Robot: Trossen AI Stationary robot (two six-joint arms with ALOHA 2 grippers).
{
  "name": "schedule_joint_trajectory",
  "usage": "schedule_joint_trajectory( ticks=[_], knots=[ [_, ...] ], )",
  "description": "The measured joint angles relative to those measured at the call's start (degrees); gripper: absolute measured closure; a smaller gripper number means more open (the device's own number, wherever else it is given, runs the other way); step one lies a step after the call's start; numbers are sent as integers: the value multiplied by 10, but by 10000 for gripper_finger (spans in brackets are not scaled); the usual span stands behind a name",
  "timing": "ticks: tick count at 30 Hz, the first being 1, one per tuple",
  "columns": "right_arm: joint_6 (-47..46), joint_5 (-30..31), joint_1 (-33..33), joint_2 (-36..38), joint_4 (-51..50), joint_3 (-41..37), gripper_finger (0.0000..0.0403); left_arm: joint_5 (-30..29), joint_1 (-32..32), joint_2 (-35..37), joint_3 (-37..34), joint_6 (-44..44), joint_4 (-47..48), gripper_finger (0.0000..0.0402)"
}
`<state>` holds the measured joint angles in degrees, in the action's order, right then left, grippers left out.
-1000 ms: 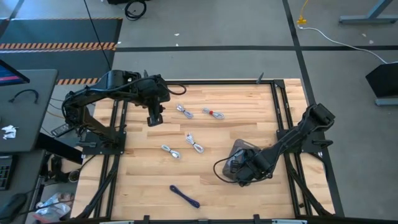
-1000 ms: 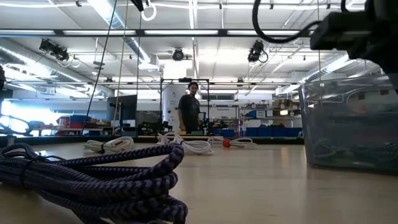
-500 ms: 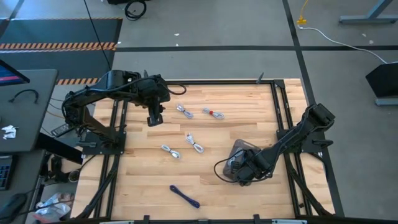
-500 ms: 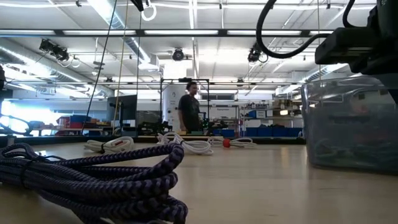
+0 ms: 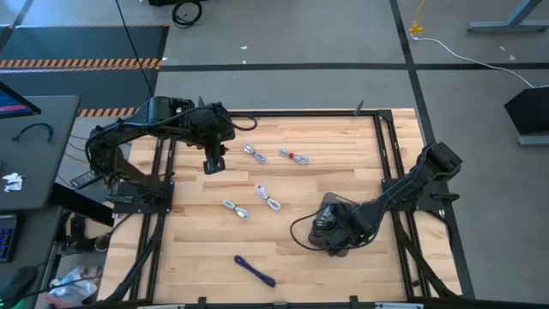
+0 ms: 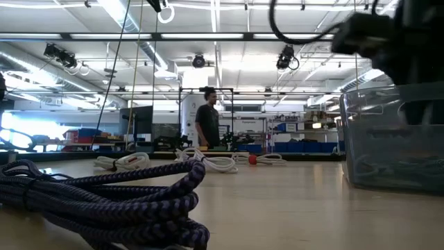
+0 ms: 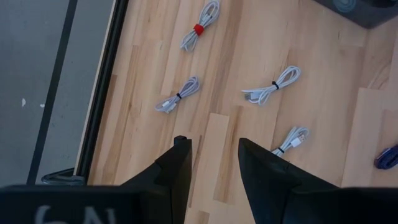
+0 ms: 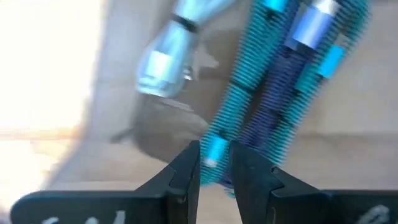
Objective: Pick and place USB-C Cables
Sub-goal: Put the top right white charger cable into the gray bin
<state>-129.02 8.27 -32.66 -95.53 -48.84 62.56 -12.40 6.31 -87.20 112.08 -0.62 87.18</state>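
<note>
Counter [image 5: 292,257] layout matches a second ago: grey tray [image 5: 330,206] sits right of centre, both arms parked roughly where they were. Right gripper [image 8: 214,163] is down inside the tray and its arm has crept slightly toward the counter's middle over the last second; low view shows it shifting above the tray wall. Its fingers are nearly closed, thin gap only, nothing pinched; a teal cable [image 8: 283,81] and a silver-tipped one [image 8: 165,59] lie loose just ahead on the tray floor. Reads as a drop finished, next step withdraw. Left gripper [image 7: 212,158] hovers open near the far left edge, unchanged. Still on the counter: four white cables [image 5: 268,199] clustered mid-counter, one with a red tie [image 5: 294,156], plus a dark blue-purple cable [image 5: 256,270] alone near the front edge. Five left to move.
</note>
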Motion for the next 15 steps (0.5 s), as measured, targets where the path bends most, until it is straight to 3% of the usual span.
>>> schedule_joint_trajectory(
  ticks=[6, 15],
  knots=[
    [98, 76, 26, 0, -2, 61, 312, 8, 0, 0, 0, 13, 6, 265],
    [356, 216, 98, 39, -13, 122, 312, 91, -14, 0, 0, 18, 23, 265]
  ],
)
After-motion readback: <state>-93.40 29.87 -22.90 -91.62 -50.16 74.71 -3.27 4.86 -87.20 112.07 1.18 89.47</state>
